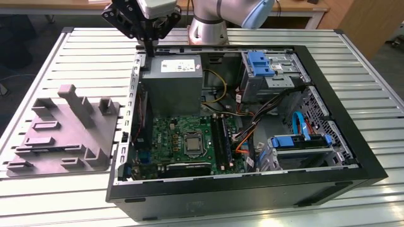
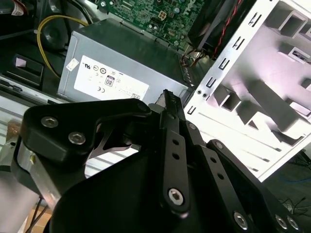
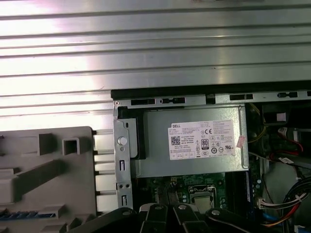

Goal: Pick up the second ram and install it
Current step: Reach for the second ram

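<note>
The slatted metal desk (image 1: pixel 75 52) carried an open computer case (image 1: pixel 252 201) lying on its side, with a grey holder (image 1: pixel 69 137) just beside it on the exterior view's left. Inside the case, the boxy power supply (image 1: pixel 170 90) filled the far corner on that same side. The green motherboard (image 1: pixel 177 137) lay nearer the camera, its long black memory slots (image 1: pixel 221 137) running from near to far. My fingers (image 1: pixel 149 47) hung above the far rim of the case, at the corner by the power supply, pointing straight down. They were drawn together at the tips, and I could make out nothing between them in the exterior view or the second wrist view. The second ram (image 1: pixel 49 148), as far as I could tell, was the thin dark strip seated in a long groove of the grey holder, well apart from my fingers. Its long axis ran across the exterior view from left to right, crosswise to the memory slots. In the first wrist view it showed as a bluish strip (image 3: pixel 26 213).
</note>
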Tool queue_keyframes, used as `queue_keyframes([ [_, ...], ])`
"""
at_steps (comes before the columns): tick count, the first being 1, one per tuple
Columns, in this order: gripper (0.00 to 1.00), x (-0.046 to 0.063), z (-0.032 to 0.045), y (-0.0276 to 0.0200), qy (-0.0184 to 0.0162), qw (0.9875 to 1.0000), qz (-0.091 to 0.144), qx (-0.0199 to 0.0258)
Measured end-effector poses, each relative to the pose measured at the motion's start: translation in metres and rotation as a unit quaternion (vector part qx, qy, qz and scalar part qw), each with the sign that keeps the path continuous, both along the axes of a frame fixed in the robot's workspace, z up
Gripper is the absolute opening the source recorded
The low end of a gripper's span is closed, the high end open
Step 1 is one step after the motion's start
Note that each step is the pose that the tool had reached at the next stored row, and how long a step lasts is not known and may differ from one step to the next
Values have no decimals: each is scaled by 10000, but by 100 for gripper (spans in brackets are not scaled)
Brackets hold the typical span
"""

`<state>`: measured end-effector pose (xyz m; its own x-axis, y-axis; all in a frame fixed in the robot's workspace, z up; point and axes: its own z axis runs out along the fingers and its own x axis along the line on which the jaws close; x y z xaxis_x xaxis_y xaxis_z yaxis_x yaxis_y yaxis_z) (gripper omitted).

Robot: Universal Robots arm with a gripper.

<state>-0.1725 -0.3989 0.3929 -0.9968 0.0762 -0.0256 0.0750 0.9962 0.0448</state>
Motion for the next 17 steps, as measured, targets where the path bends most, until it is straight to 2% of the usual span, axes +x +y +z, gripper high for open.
queue_keyframes([
  [17, 10, -131, -4, 0, 0, 10000, 0, 0],
])
